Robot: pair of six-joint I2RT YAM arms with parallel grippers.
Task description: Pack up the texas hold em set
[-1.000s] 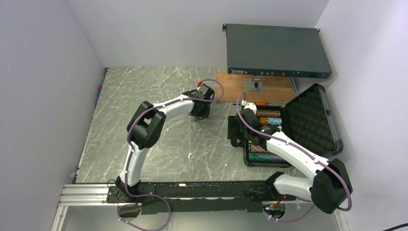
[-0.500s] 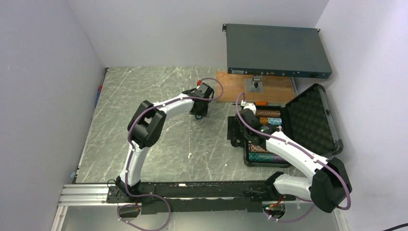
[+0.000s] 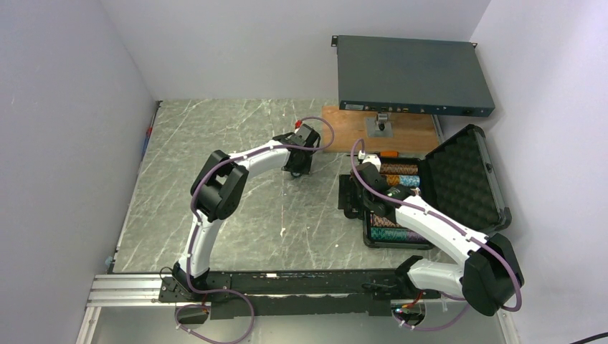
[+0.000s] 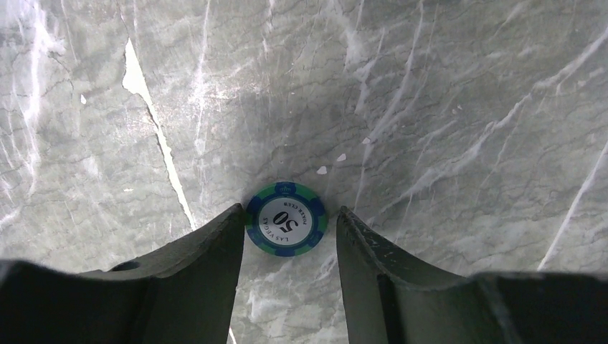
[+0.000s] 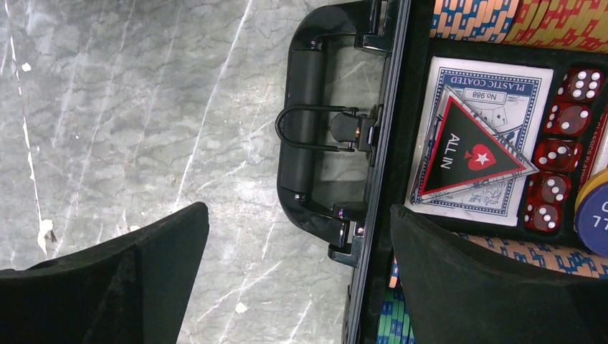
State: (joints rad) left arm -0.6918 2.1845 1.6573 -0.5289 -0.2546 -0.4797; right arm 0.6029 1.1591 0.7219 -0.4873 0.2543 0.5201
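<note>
The packing looks mostly done. The case (image 3: 463,179) lies open, its foam-lined lid tipped back. In its tray sit rows of striped chips (image 5: 545,18), a card deck (image 5: 495,75) with the red "ALL IN" triangle (image 5: 469,158) lying on top, and 5 red dice (image 5: 559,154) just beside the deck. The edge of a blue button (image 5: 595,211) also shows there.

At least 1 piece is left outside. A green-and-blue chip (image 4: 286,218) marked 50 lies flat on the table (image 3: 236,136), well apart from the case, on the side of its handle (image 5: 305,122). After that chip goes in, the lid has to be closed and latched. I cannot tell whether other pieces are missing from the case.

The left gripper (image 4: 290,213) is down over the loose chip with its jaws spread to either side of it. One finger sits at the chip's rim, perhaps touching, and the other is just beside it. Nothing is pinched yet.

The right gripper (image 5: 297,211) hangs above the handle side of the case with its jaws wide apart. It holds nothing and touches nothing.
</note>
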